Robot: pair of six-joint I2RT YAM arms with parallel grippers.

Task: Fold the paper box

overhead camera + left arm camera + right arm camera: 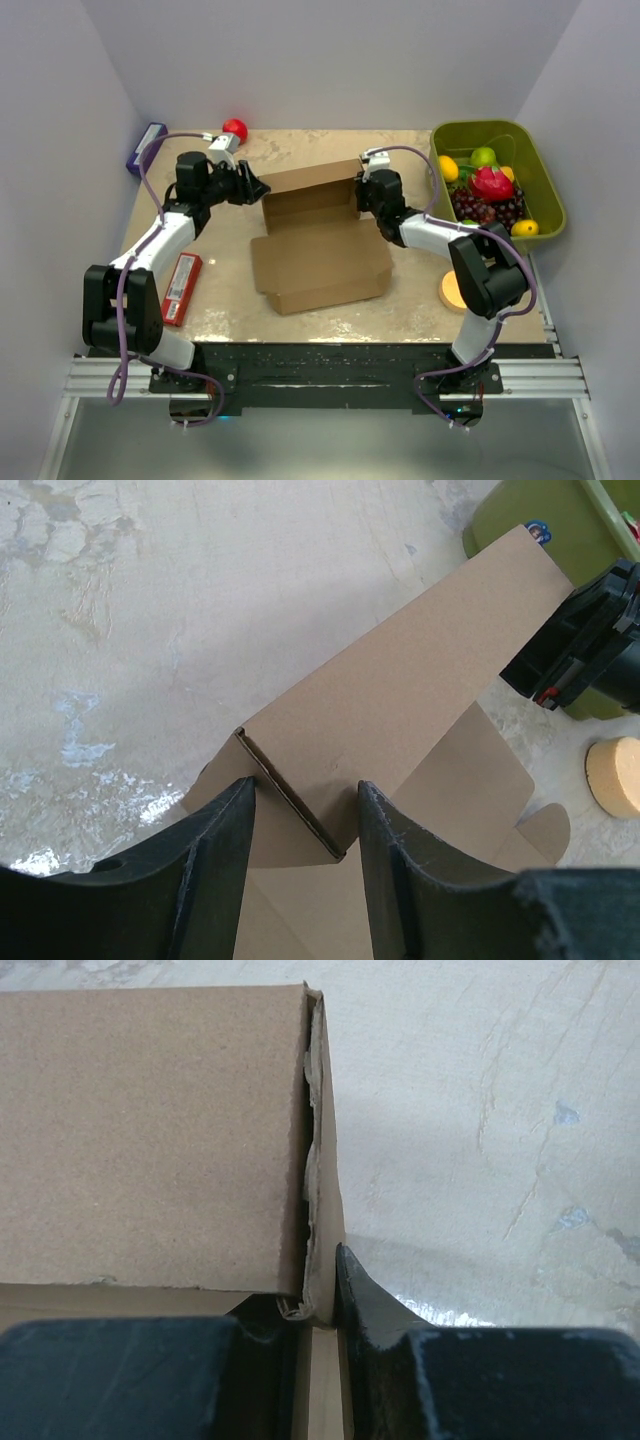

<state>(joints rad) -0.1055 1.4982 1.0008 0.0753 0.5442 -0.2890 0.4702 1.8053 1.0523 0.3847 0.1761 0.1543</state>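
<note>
The paper box [320, 262], plain brown cardboard, lies half folded at mid-table, its back wall [308, 183] standing up. My left gripper [256, 188] is at that wall's left end. In the left wrist view its fingers [215, 860] stand apart on either side of the wall's end edge [295, 800], so my left gripper [300, 815] is open. My right gripper [362, 196] is at the wall's right end. In the right wrist view my right gripper [318, 1310] is shut on the thin side flap [325, 1190] at the box corner [150, 1130].
A green bin [480, 128] of toy fruit stands at the right edge. A yellow disc [452, 290] lies near the right arm. A red packet [182, 287] lies front left, a red ball [235, 128] and a purple box [145, 148] back left.
</note>
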